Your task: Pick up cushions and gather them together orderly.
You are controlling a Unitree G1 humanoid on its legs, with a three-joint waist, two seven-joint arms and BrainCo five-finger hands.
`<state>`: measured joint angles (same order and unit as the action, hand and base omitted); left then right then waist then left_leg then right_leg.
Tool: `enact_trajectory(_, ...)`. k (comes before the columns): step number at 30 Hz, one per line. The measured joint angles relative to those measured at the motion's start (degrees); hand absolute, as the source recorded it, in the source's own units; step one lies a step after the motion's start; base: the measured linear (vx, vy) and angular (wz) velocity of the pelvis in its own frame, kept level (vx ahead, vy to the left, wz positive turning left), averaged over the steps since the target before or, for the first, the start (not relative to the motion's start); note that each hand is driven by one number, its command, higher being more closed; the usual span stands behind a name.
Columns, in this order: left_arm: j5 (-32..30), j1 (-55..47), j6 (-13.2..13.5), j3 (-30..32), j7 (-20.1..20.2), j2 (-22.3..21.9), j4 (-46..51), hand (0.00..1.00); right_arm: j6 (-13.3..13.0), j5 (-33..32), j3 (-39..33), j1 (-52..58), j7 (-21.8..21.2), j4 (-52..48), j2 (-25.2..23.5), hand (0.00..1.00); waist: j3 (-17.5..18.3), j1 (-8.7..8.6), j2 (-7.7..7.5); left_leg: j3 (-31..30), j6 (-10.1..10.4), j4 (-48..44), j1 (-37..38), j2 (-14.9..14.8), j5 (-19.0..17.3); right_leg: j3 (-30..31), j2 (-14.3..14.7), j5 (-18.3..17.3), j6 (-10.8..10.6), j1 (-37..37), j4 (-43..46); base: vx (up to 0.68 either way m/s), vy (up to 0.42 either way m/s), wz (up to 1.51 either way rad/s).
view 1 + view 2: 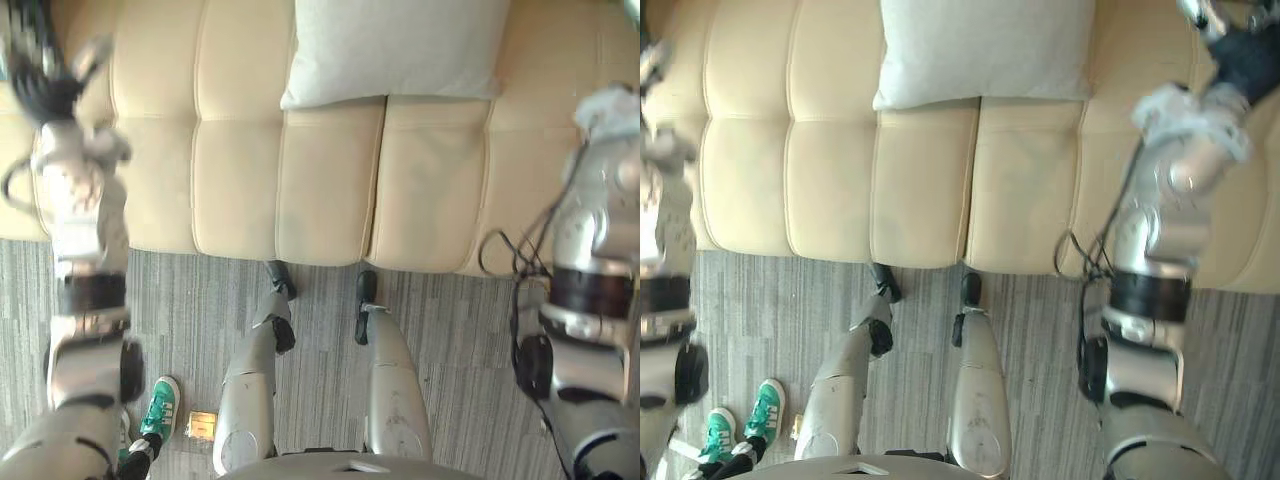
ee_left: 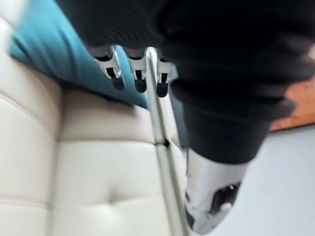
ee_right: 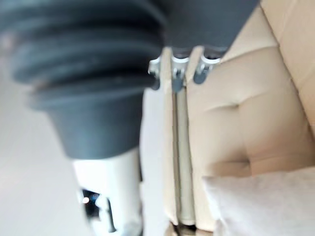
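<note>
Looking down, we see the cream sofa (image 1: 240,190); a pale cushion (image 1: 400,45) leans at its back, middle, and a teal cushion (image 2: 54,54) lies just past our left hand (image 1: 38,78). This hand and our right hand (image 1: 1235,50) hold nothing, with the fingers relaxed and side by side.

No readable text on cushion (image 1: 390,50) or sofa (image 1: 240,180).

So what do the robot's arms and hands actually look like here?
Both arms, left arm and right arm, are rounded silver-grey shells with a dark band at a joint. The left hand and right hand wear dark ribbed covers over back and wrist.
</note>
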<state>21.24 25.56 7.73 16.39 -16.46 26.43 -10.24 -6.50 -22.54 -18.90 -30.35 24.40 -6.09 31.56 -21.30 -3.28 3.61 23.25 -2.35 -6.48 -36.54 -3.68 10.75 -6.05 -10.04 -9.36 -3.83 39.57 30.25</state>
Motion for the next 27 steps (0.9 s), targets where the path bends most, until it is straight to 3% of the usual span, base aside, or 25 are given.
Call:
enact_trajectory(2, -0.21, -12.73, 0.0, 1.66, 2.47, -5.18, 3.06, 0.0, -0.2, 2.97, 0.01, 12.34, -3.57, -4.07, -4.46, 0.0, 0.42, 0.31, -0.55, -0.92, 0.6, -0.02, 3.74, -0.18, -0.82, -0.94, 0.01, -0.94, 0.3, -4.55, -0.89, 0.07, -0.057, 0.06)
enact_trajectory(6, -3.04, -27.35, -0.23, 1.63, 5.87, -14.45, 2.17, 0.0, -1.39, 8.55, 1.36, 27.8, -8.87, -6.68, -14.73, 0.0, 3.55, 1.0, -2.39, -1.0, 1.52, -0.37, 8.32, -0.95, -2.81, -1.12, 0.64, -2.59, 0.84, -9.59, -2.17, 0.07, -0.076, -0.08)
enact_trajectory(10, -7.9, -36.54, -1.3, 1.13, 9.42, -22.54, -10.12, 0.0, -2.25, 15.5, 6.58, 41.6, -14.21, -1.57, -24.7, 0.0, 8.2, 0.81, -3.24, -0.32, 2.17, -0.3, 14.74, -2.41, -4.82, -1.05, 2.49, -2.11, 0.93, -17.71, -7.72, 0.13, -0.063, -0.19)
enact_trajectory(12, -10.16, -38.09, -1.96, -1.38, 10.44, -23.46, -15.85, 0.0, -2.0, 18.28, 8.08, 43.91, -15.58, 6.4, -27.23, 0.0, 9.4, 1.3, -3.89, 0.59, 2.64, -0.27, 18.14, -2.79, -5.75, -0.57, 3.11, -1.58, 0.8, -21.41, -9.91, 0.11, -0.036, -0.25)
enact_trajectory(16, -15.35, -38.48, -2.42, -3.14, 11.89, -25.67, -28.3, 0.0, -1.0, 21.71, 8.77, 44.36, -16.8, 25.34, -29.62, 0.0, 12.9, 1.32, -3.74, 0.65, 2.98, 0.61, 21.8, -3.15, -6.2, -0.66, 4.11, 0.58, 0.12, -27.14, -15.64, 0.11, -0.008, -0.11)
enact_trajectory(20, -19.35, -37.08, -2.76, -3.09, 11.67, -25.81, -35.7, 0.0, 0.42, 23.08, 7.33, 42.47, -16.79, 40.62, -30.19, 0.0, 14.22, 1.49, -3.53, 0.84, 3.11, 2.93, 25.17, -2.71, -5.96, -0.18, 4.6, 2.85, -0.18, -31.51, -20.61, 0.07, 0.027, -0.08)
enact_trajectory(27, -21.68, -33.88, -3.02, -2.92, 9.05, -24.88, -41.17, 0.0, 2.05, 23.08, 4.06, 38.78, -16.42, 50.37, -30.13, 0.0, 14.47, 2.2, -4.06, 2.66, 2.87, 5.88, 29.31, -0.54, -5.58, 4.21, 4.26, 6.6, -1.53, -33.76, -23.99, 0.02, 0.067, -0.29)
